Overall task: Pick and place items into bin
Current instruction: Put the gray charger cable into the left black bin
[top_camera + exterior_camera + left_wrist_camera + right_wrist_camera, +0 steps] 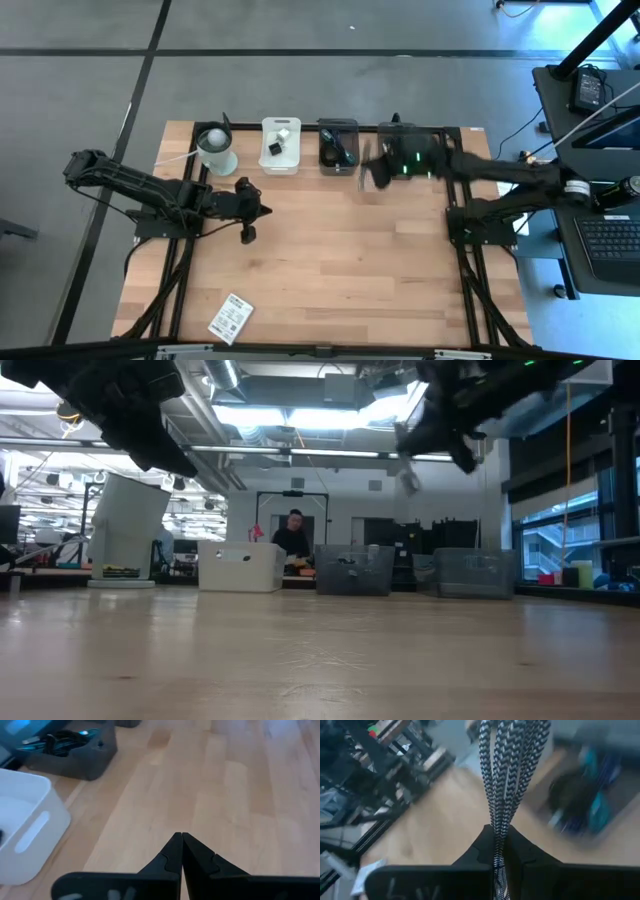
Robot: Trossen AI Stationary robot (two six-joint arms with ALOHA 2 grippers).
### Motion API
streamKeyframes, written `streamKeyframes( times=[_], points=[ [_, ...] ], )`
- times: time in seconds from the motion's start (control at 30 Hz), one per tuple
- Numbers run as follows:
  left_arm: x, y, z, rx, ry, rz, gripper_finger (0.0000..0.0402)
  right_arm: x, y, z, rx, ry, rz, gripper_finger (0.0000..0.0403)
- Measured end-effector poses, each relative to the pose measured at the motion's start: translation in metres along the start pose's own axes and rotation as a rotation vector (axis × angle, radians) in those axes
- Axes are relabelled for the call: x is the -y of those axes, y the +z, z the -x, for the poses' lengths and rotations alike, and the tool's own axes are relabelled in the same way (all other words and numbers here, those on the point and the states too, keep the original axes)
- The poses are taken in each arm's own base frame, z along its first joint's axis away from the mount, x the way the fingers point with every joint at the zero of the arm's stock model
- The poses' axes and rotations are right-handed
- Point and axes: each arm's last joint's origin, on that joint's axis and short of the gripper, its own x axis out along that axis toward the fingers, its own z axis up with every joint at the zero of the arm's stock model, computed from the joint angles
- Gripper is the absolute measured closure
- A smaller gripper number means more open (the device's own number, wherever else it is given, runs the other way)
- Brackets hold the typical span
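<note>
Overhead, the wooden tabletop [330,240] carries a row of containers along its far edge: a white cup [217,150], a white bin [281,145], and two dark bins [338,146]. The right pincer [375,170] hangs just beside the dark bins, its fingers clamped on a black-and-white braided cable [507,775] that dangles from them. The left pincer [262,210] hovers over bare wood near the white bin, fingers pressed together, holding nothing. A white printed card [231,318] lies alone near the front edge.
</note>
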Motion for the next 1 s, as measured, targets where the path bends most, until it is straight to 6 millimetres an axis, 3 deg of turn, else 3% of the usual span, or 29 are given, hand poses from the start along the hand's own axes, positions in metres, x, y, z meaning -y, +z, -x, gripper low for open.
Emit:
streamKeyframes(
  times=[0.17,0.33,0.5,0.6,0.77,1.0],
  points=[
    [-0.001,0.002,0.0,0.037,0.049,0.014,0.04,0.019,0.063,-0.015,0.024,0.04,0.129,0.0391],
    [-0.003,0.003,0.0,0.056,0.105,0.015,0.04,0.036,0.118,-0.046,-0.033,-0.023,0.224,0.0391],
    [-0.003,0.003,0.0,0.063,0.121,0.039,0.04,0.063,0.152,-0.086,-0.186,-0.136,0.198,0.0391],
    [-0.003,0.003,0.0,0.062,0.122,0.04,0.04,0.082,0.155,-0.111,-0.31,-0.194,0.144,0.0391],
    [-0.004,0.003,0.0,0.07,0.135,0.092,0.04,0.108,0.141,-0.142,-0.458,-0.252,0.075,0.0391],
    [-0.004,0.003,0.0,0.071,0.136,0.094,0.04,0.121,0.12,-0.151,-0.535,-0.291,-0.012,0.0369]
  ],
)
